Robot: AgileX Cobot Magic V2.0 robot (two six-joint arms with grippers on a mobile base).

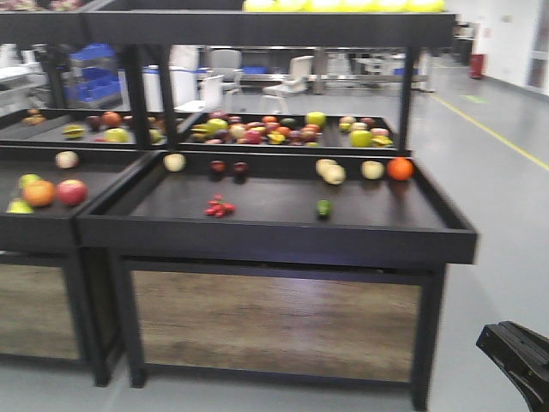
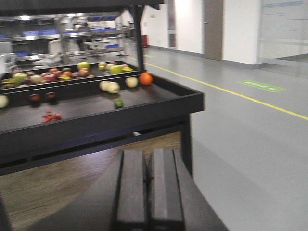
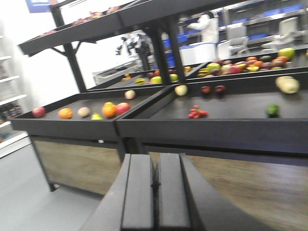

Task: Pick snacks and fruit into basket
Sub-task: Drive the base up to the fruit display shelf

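Observation:
The snacks and the basket do not show in any view. My left gripper (image 2: pixel 148 153) is shut with nothing between its fingers; it hangs low in front of the right end of a black display stand (image 2: pixel 144 115). My right gripper (image 3: pixel 155 156) is also shut and empty, low before the stand's wooden front panel (image 3: pixel 250 183). In the front view, a black part of an arm (image 1: pixel 519 354) shows at the bottom right corner, below the stand's tray (image 1: pixel 274 236).
The tray holds a red berry cluster (image 1: pixel 219 208), a small dark green fruit (image 1: pixel 323 208), an orange (image 1: pixel 400 168) and pale apples (image 1: pixel 331 172). A back tray (image 1: pixel 292 129) holds several mixed fruits. A second stand (image 1: pixel 43 223) adjoins on the left. An upper shelf (image 1: pixel 266 27) overhangs. Grey floor (image 1: pixel 497 189) lies to the right.

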